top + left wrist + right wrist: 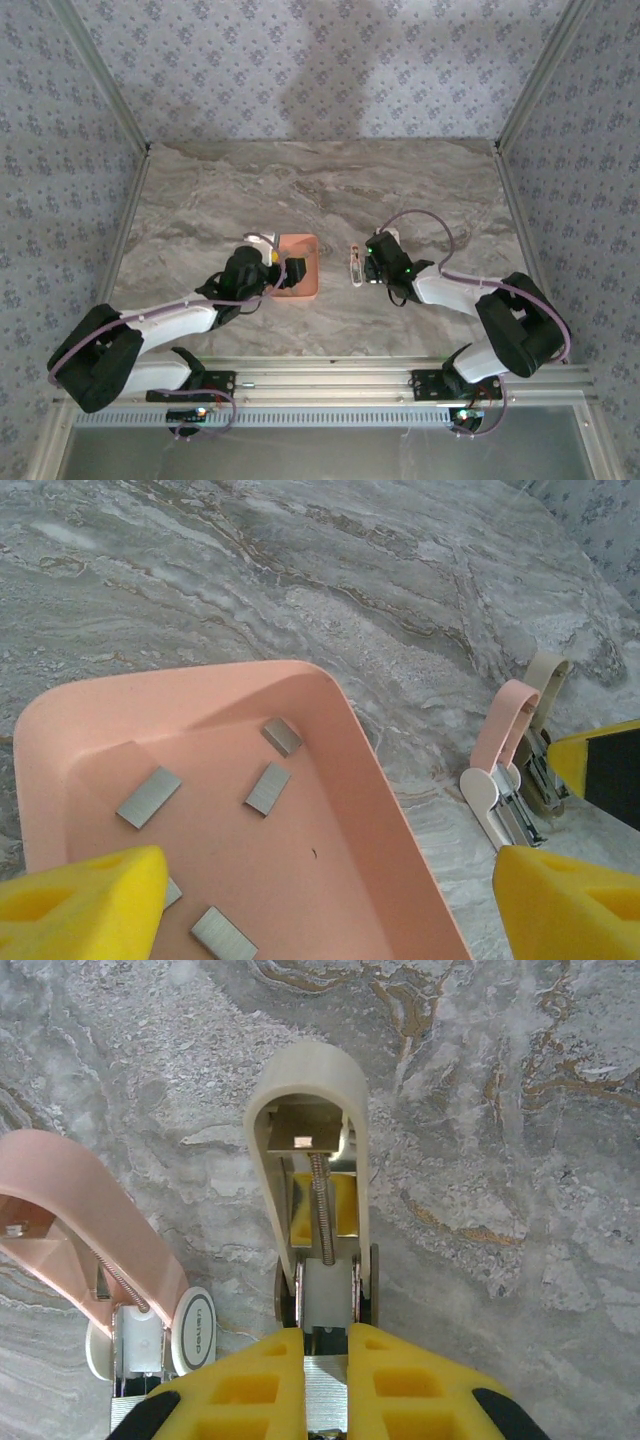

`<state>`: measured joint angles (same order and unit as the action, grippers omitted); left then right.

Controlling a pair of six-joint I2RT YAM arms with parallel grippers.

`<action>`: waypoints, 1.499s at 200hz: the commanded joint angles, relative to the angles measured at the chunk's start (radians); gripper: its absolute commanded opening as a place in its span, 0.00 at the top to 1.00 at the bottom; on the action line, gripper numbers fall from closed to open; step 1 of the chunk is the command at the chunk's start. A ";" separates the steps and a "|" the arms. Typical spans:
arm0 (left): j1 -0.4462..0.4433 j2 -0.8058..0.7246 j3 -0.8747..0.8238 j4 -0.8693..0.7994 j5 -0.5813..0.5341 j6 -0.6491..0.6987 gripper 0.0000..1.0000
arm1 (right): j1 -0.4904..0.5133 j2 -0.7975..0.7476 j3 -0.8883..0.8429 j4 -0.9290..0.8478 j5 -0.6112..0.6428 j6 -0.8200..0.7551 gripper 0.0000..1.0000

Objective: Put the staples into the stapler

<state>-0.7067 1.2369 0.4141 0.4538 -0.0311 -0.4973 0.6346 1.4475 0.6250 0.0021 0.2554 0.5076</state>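
Observation:
Several grey staples point(268, 788) lie flat in the salmon-pink tray point(385, 800). My left gripper point(330, 920) hangs open over the tray's near part, one yellow finger point(85, 900) inside it and the other outside its right wall, touching no strip. In the top view the left gripper point(288, 272) sits over the tray point(305, 248). The tan stapler point(305, 1110) lies on the marble with its lid swung up, spring and channel exposed. My right gripper point(325, 1345) is shut on a grey staple strip at the near end of its channel. From above, that stapler point(355, 265) sits beneath the right gripper point(369, 268).
A pink mini stapler point(70, 1220), also opened, lies close against the tan one's left side, between it and the tray point(505, 730). Bare marble table point(320, 190) stretches beyond both arms to the patterned walls.

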 commanded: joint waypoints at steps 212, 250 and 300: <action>0.007 -0.004 0.032 0.013 0.007 0.013 0.15 | 0.034 -0.087 0.112 -0.244 0.026 0.034 0.68; 0.008 -0.001 0.032 0.017 0.009 0.011 0.15 | -0.016 -0.181 0.085 -0.267 -0.071 0.049 0.65; 0.008 0.023 0.041 0.033 0.029 0.004 0.16 | -0.199 -0.162 0.002 -0.144 -0.432 0.082 0.65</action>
<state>-0.7067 1.2522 0.4316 0.4648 -0.0254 -0.4976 0.4992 1.2640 0.6712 -0.1917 0.0288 0.5579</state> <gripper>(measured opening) 0.846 0.358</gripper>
